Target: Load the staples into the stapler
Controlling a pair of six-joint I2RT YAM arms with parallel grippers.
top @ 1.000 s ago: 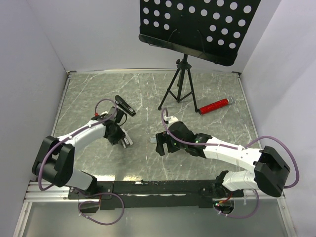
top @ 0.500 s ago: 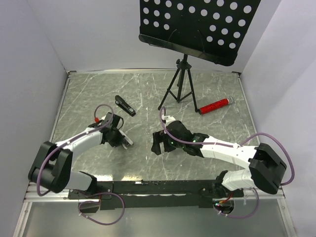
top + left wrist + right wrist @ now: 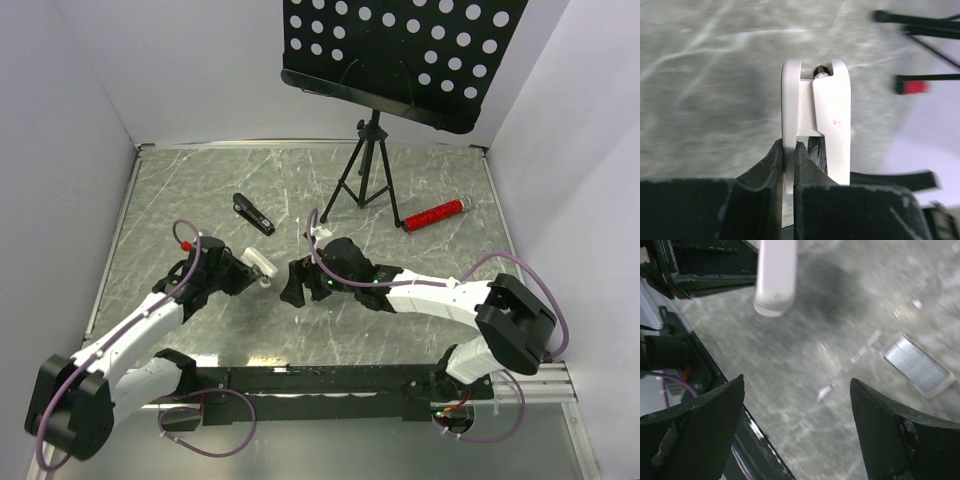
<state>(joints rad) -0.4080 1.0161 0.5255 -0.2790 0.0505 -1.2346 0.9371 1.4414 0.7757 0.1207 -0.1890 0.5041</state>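
My left gripper (image 3: 240, 270) is shut on a white stapler (image 3: 259, 262) and holds it above the table; the left wrist view shows its fingers (image 3: 771, 162) clamped on one white side wall of the stapler (image 3: 825, 115), metal showing inside. My right gripper (image 3: 297, 284) is open and empty, just right of the stapler. In the right wrist view its gripper (image 3: 796, 382) hovers over bare table, with the stapler's rounded end (image 3: 776, 275) at top left and the staples (image 3: 917, 365), a small silvery strip, lying flat at right. The staples are hidden in the top view.
A black stapler (image 3: 253, 213) lies behind the left gripper. A tripod (image 3: 364, 180) carrying a black perforated music stand stands at the back middle. A red cylinder (image 3: 433, 214) lies at the right. A black rail (image 3: 320, 380) runs along the near edge.
The left arm has drawn back and swung its gripper with the white stapler to the right. The right gripper has moved left, toward the stapler, and now covers the staples in the top view.
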